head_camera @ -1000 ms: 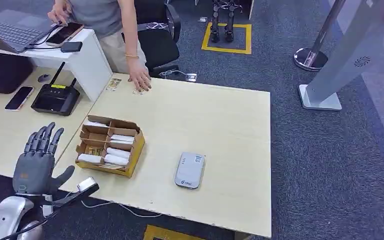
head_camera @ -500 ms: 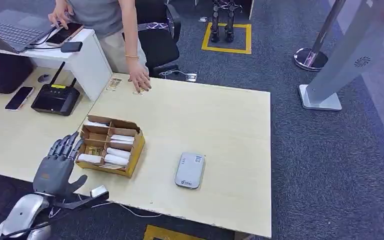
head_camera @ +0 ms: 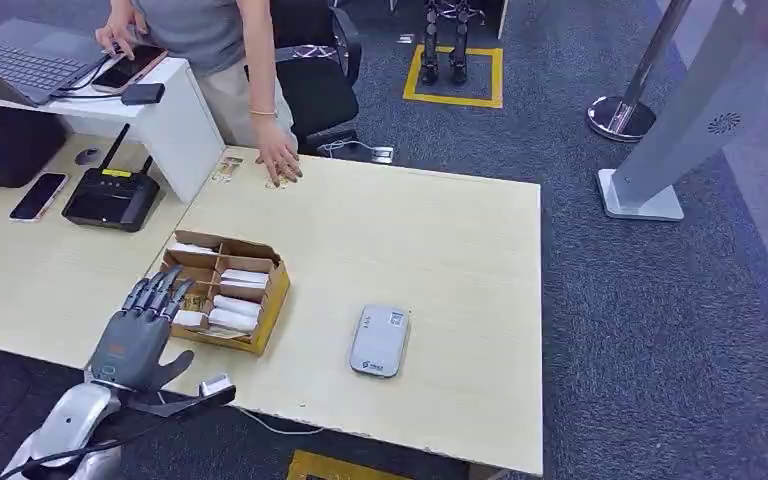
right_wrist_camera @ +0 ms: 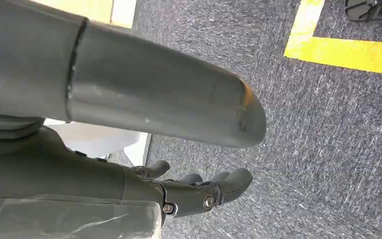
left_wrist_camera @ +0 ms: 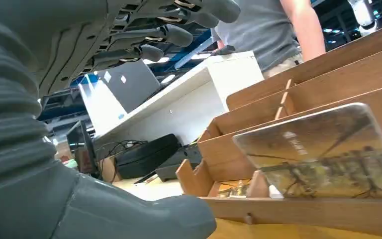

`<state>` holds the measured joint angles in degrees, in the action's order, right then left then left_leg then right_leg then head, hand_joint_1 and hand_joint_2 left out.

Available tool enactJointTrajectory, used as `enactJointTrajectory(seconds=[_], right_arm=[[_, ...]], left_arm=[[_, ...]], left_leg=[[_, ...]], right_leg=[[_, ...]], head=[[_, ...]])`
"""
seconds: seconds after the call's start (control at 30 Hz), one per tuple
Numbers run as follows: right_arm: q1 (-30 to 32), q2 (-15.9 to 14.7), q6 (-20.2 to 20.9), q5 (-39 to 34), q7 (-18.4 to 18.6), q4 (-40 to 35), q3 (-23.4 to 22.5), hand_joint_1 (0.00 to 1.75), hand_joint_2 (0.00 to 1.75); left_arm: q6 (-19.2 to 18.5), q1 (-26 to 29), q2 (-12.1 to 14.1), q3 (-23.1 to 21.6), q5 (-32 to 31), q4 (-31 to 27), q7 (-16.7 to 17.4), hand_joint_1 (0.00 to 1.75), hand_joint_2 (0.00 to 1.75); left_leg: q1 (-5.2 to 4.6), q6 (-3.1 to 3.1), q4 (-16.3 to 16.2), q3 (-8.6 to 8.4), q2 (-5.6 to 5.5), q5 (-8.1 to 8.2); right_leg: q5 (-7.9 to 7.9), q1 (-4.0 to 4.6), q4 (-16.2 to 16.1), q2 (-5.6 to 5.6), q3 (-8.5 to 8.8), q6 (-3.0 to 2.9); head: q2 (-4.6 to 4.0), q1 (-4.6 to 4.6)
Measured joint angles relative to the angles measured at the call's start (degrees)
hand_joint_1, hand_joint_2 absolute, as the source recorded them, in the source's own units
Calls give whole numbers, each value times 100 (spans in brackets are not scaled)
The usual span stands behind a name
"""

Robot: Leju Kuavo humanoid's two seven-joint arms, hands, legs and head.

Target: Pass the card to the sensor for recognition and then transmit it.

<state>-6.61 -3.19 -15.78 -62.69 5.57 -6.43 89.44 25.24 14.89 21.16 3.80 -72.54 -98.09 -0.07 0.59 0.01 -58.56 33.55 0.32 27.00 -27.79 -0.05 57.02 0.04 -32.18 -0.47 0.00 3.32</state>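
Head view puts my left robot hand (head_camera: pixel 138 332) at the near-left corner of the cardboard box (head_camera: pixel 260 318), fingers spread and pointing forward over its nearest compartments, holding nothing. The card (left_wrist_camera: pixel 328 152) I want leans in that near compartment: in the left wrist view it stands on a long edge, propped against a divider, its printed face turned toward my palm and its long axis running along the box's near wall. So the card lies straight ahead of my fingers (left_wrist_camera: pixel 169 35) and below them, with the thumb (left_wrist_camera: pixel 144 216) low on my side of the box wall. From the head view I can make out only its white back, so I judge its tilt mainly from the wrist camera, and I may be off on how steeply it leans. The sensor (head_camera: pixel 379 341), a grey pad, lies flat on the bench (head_camera: pixel 440 230) to the right of the box, well apart from it, long axis pointing away from me. My right robot hand (right_wrist_camera: pixel 199 191) hangs over carpet with fingers loosely curled and empty, away from the bench, so the left is clearly the nearer one. A person's hand (head_camera: pixel 281 163) rests on the far bench edge, presumably where the card goes after reading.
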Motion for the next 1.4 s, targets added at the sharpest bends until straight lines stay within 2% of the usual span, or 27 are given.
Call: enactJointTrajectory(seconds=[1.23, 1.27, 1.3, 1.4], right_arm=[[-9, 0, 20, 177, 28, 2, 2, 0, 0], [-7, 0, 24, 197, 33, 2, 2, 0, 0], [-6, 0, 33, 203, 35, 2, 0, 0, 0], [-8, 0, 37, 203, 35, 2, 0, 0, 0]], left_arm=[[-2, -492, -127, -763, -35, 557, 111, 0, 175], [0, -494, -125, -763, -33, 557, 118, 119, 175], [0, -498, -125, -763, -31, 559, 118, 175, 175], [-7, -503, -122, -769, -11, 559, 142, 175, 175]], left_leg=[[0, 0, 0, -1, 1, 0], [0, 0, 0, -1, 1, 0], [0, 0, 0, -1, 1, 0], [0, 0, 0, -1, 1, 0]], right_leg=[[0, 0, 0, 1, 0, 0], [0, 0, 0, 1, 0, 0], [0, 0, 0, 1, 0, 0], [0, 0, 0, 1, 0, 0]], head=[[0, 2], [0, 2], [0, 2], [0, 2]])
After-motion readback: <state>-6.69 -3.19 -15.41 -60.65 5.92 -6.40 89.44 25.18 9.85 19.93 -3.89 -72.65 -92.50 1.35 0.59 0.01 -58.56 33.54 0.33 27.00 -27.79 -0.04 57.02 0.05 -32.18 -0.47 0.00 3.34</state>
